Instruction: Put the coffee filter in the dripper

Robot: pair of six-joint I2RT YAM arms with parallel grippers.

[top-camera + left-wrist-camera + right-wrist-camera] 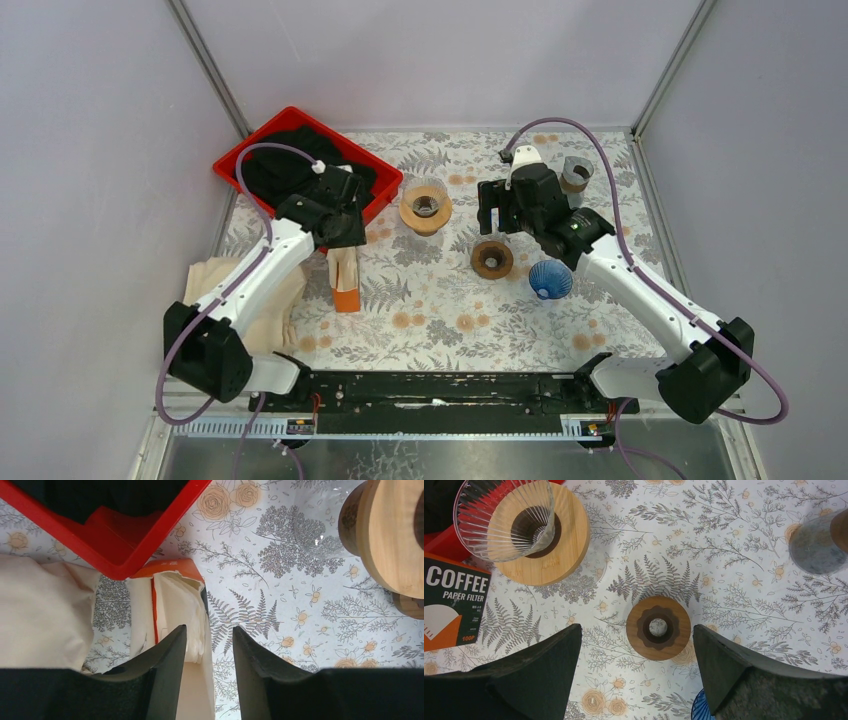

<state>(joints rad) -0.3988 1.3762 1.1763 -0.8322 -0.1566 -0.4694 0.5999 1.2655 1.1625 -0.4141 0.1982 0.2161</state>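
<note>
— Starting at the left: where's the paper?

— In the filter box (345, 283), standing on the table (450, 320) just off the corner of the red tray (115, 535). Its top is torn open and the paper filters (175, 597) show white inside. None is out, by the look of it.

— And the left end effector (208, 630)?

— Right over the box mouth, fingers partly spread with bare table showing between them. One finger lies across the stack and the other hangs outside the box wall. It is pinching nothing.

— So the step is pulling one filter?

— That's my guess. To do it well, I'd want both fingers astride a single top edge, not the whole stack, and not the cardboard. Close gently, then lift straight up so the box doesn't tip. It's tall and narrow, so it looks easy to topple.

— Where does it go?

— To the right: the glass dripper (425, 203) on its wooden stand (569, 545), empty and mouth up. The filter should go in point down and centred.

— Further right?

— The right end effector (636, 630) hangs spread wide above a brown wooden ring (658, 627), gripping nothing. A blue ribbed cone (550, 279) sits beside it. That arm could steady the box if it shifts.
</note>
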